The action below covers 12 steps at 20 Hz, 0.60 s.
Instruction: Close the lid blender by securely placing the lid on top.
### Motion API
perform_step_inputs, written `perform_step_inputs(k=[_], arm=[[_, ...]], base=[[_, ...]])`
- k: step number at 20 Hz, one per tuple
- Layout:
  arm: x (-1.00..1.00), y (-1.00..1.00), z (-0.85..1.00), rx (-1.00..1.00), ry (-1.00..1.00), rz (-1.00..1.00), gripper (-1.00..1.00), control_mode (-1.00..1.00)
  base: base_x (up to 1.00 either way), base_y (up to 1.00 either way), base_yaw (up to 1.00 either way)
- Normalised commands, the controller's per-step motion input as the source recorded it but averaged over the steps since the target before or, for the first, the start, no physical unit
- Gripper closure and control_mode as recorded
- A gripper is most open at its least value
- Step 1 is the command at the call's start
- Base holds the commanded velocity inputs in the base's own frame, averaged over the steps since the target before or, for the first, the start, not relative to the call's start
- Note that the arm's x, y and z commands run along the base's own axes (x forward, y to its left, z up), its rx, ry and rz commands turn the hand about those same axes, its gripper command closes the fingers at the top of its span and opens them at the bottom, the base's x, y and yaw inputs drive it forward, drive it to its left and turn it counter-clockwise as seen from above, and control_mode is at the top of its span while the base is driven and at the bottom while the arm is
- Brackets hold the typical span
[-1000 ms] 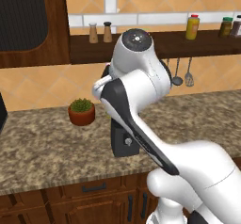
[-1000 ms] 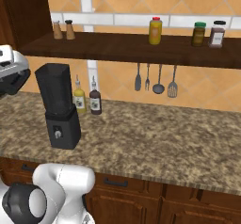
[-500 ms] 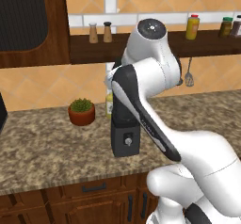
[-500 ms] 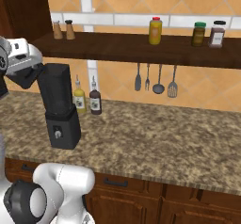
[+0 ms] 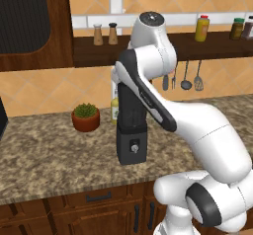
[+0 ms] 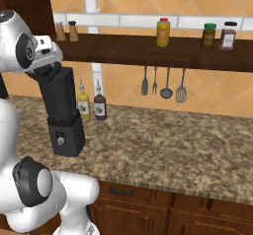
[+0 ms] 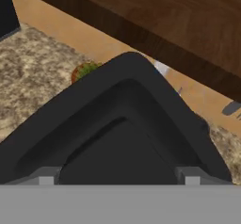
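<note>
Moved: arm swung over blender (image 5: 131,130) | jar top hidden behind arm | pincer state: cannot tell

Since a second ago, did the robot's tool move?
Yes. In the right base view the hand has swung right, from the picture's left edge to just above the blender, which stands where it did beside the yellowish bottle.

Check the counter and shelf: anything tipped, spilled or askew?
Nothing stands out. The blender stands upright on the counter, the plant pot and two bottles are upright beside it, and the shelf jars and hanging utensils are in order. No spills.
</note>
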Motion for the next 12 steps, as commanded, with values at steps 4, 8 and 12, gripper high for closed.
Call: perform_step_inputs(k=[4, 8, 12], arm=[[0.74, -0.03, 0.00, -0.14, 0.26, 0.00, 1.00, -1.00], [0.55, -0.04, 0.00, -0.19, 0.14, 0.03, 1.00, -1.00], [0.14, -0.01, -0.11, -0.15, 0.06, 0.07, 1.00, -1.00]], base=[[0.00, 0.00, 0.00], [0.00, 0.00, 0.00], [0.00, 0.00, 0.00]])
